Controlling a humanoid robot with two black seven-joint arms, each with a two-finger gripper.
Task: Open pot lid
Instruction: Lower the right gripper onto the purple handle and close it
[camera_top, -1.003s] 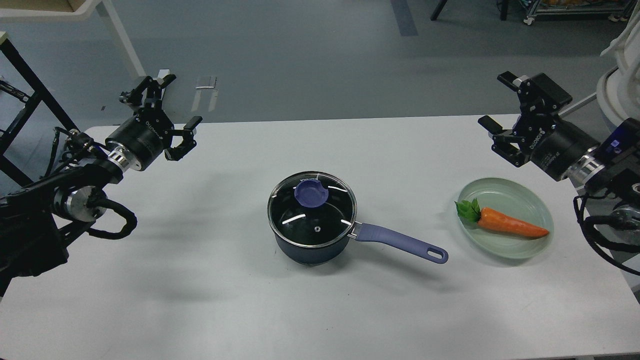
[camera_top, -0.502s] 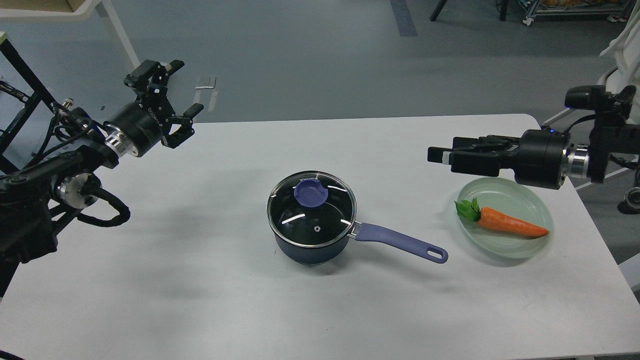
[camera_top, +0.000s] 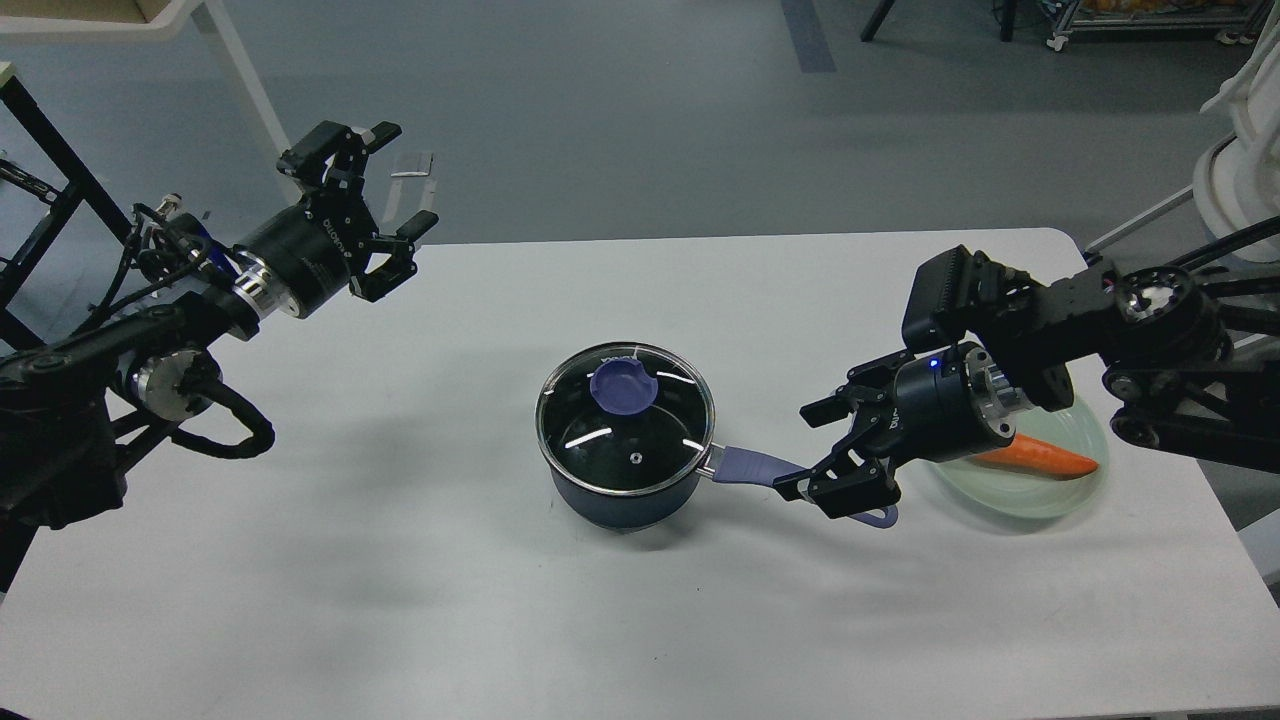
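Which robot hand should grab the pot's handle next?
The right hand. It is open and right over the pot's handle, probably to steady the pot. The left hand, also open, hangs far off over the table's back edge. The lid is on.

A single head view looked forward and down from above the white table (camera_top: 400, 560), at middling range.

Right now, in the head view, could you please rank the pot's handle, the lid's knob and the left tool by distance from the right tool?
1. Pot's handle, right beside the right tool.
2. Lid's knob, table centre.
3. Left tool, far left.
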